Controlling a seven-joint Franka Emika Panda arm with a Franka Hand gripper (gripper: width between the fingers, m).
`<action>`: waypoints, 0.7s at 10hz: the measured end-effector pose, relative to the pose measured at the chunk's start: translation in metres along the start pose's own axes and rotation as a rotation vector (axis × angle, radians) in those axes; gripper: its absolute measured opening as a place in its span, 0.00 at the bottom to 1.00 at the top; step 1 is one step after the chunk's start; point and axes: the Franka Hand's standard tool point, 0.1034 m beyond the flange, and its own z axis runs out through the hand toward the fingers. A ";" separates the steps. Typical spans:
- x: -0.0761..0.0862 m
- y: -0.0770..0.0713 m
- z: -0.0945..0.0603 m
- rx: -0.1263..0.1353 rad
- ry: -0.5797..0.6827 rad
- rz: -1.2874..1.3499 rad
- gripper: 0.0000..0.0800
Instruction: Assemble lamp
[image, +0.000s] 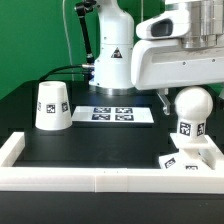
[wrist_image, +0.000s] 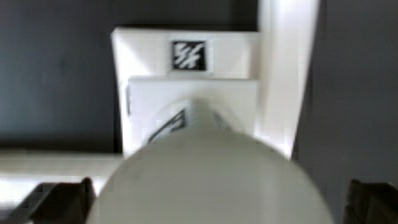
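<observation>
The white ball-headed bulb (image: 191, 106) stands upright on the flat square base (image: 192, 158) at the exterior view's right, by the white frame's corner. My gripper (image: 188, 90) hangs right above the bulb's head. In the wrist view the bulb (wrist_image: 196, 165) fills the middle. My gripper (wrist_image: 217, 205) is open, with one dark finger on each side of the bulb's head and a gap to it. The base (wrist_image: 187, 60) with its tag shows beyond the bulb. The tapered shade (image: 52, 105) stands alone at the exterior view's left.
The marker board (image: 122, 114) lies mid-table in front of the arm's pedestal (image: 112, 60). A white frame wall (image: 100, 178) runs along the front and up both sides. In the wrist view this wall (wrist_image: 288, 60) lies right beside the base.
</observation>
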 end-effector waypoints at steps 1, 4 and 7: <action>0.001 0.001 -0.001 -0.012 0.001 -0.104 0.87; 0.002 0.003 -0.001 -0.033 -0.008 -0.337 0.87; 0.001 0.001 0.001 -0.052 -0.029 -0.597 0.87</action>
